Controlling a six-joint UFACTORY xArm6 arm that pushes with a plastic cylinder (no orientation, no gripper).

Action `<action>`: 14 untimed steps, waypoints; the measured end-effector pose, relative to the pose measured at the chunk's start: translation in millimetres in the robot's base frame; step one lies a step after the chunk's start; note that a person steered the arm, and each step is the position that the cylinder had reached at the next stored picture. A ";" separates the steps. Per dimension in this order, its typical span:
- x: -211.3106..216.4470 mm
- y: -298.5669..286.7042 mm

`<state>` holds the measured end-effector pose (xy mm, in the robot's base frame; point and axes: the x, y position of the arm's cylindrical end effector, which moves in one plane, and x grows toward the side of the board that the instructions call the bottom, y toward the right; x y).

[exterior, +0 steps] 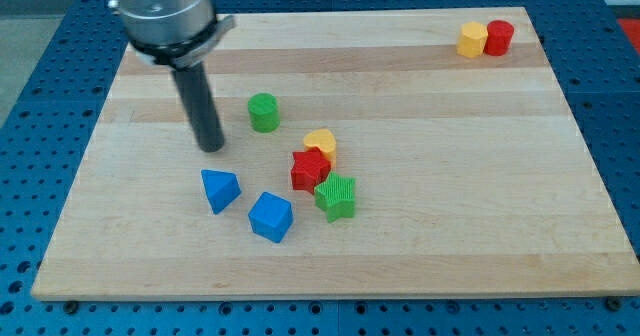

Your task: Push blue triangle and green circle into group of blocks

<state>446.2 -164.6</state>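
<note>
Fingers are not fitted, so nothing is held; only my tip [211,146] rests on the surface [450,236], toward the left edge. The blue triangle [220,190] lies just below the tip, and the green circle [263,112] sits to its right. Both look small, light, hard and easy to slide. They should be pushed from the left side, toward the group near the middle. No containers are seen.

Surface [420,246]: pale wood, banded grain. Blue triangle [220,190], blue cube [270,217]. Green circle [263,112], green star [336,196]. Red star [310,168]; yellow heart [321,142]. Yellow block [472,39], red block [499,37]. Tool rod dark, tip [211,147].
</note>
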 end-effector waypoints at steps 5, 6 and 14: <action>75.3 65.5; 75.3 87.5; -161.0 81.4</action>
<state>285.2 -83.2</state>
